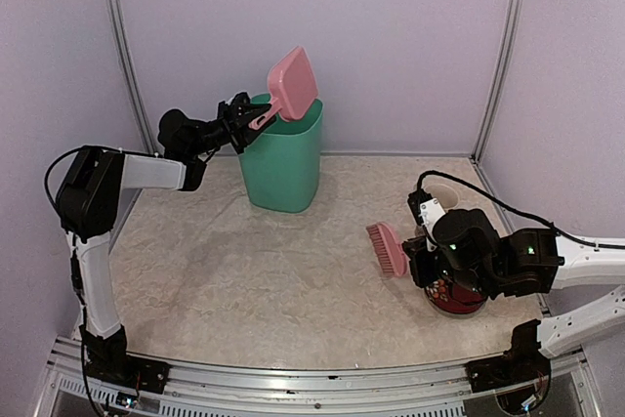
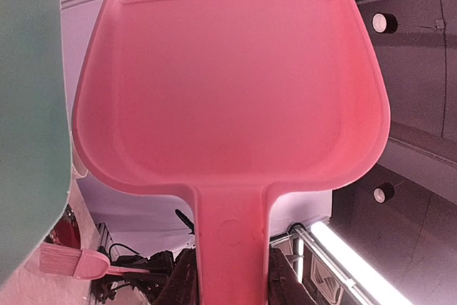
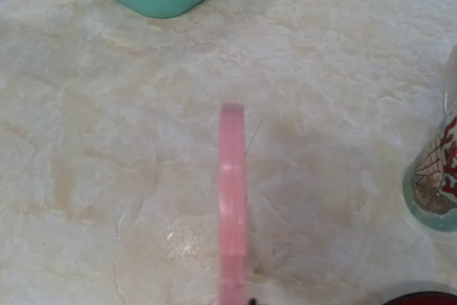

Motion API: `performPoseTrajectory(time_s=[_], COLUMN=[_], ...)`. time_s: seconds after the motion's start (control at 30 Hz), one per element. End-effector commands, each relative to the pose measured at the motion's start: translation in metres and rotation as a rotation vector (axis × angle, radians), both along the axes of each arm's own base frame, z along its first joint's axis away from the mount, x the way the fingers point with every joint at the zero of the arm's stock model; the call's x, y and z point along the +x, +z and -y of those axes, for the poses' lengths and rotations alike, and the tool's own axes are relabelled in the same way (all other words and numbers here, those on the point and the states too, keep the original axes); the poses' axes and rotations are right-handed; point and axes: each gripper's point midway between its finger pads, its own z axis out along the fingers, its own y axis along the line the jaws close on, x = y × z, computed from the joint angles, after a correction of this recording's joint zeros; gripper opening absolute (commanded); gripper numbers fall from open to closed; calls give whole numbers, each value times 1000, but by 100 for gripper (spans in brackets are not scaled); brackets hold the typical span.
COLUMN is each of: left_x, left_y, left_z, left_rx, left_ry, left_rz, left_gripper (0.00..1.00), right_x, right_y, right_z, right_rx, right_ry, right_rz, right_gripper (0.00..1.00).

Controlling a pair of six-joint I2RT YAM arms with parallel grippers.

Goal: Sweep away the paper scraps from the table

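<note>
**Pan tipped over the bin, brush parked among the cups**

From where I stand, the bench (image 1: 244, 271) shows no paper scraps in any view. The pan's tray is bare too. The inside of the bin is hidden, so I would only guess the scraps lie in there.

The left pincer (image 1: 242, 122) is clamped on the handle of the pink dustpan (image 1: 293, 83). The pan is held high and tilted, its lip over the rim of the green bin (image 1: 283, 158). The right pincer (image 1: 422, 263) is closed tight on the pink brush (image 1: 388, 248), which sits low over the bench.

The trouble I would watch for:

- **The bin.** It looks light, and the pan's edge sits right at its rim. A careless pull back or down could catch the rim, tip the bin and spill everything out again.
- **The pan.** It is gripped only by its narrow handle (a long lever), so a knock could twist it in the grip.
- **The cups.** The right arm hangs just over a red cup (image 1: 457, 297), with a patterned glass (image 3: 437, 183) close beside the brush. A sideways swing could topple either one.
</note>
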Motion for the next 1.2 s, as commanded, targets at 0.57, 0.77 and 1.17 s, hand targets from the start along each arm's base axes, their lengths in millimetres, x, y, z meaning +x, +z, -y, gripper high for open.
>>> performPoseTrajectory(time_s=[0.57,0.77,1.17], left_x=[-31,-55,-86], left_y=[37,46,14], left_z=[-33,-39,-48], left_rx=[81,146,609], left_ry=[96,130,303], left_rz=[202,289,419], left_gripper=[0,0,0], right_x=[11,20,45], right_y=[21,44,59], right_z=[7,17,18], right_rx=[10,-24,19], right_ry=[-46,-45,5], right_rz=[79,142,163], right_gripper=[0,0,0])
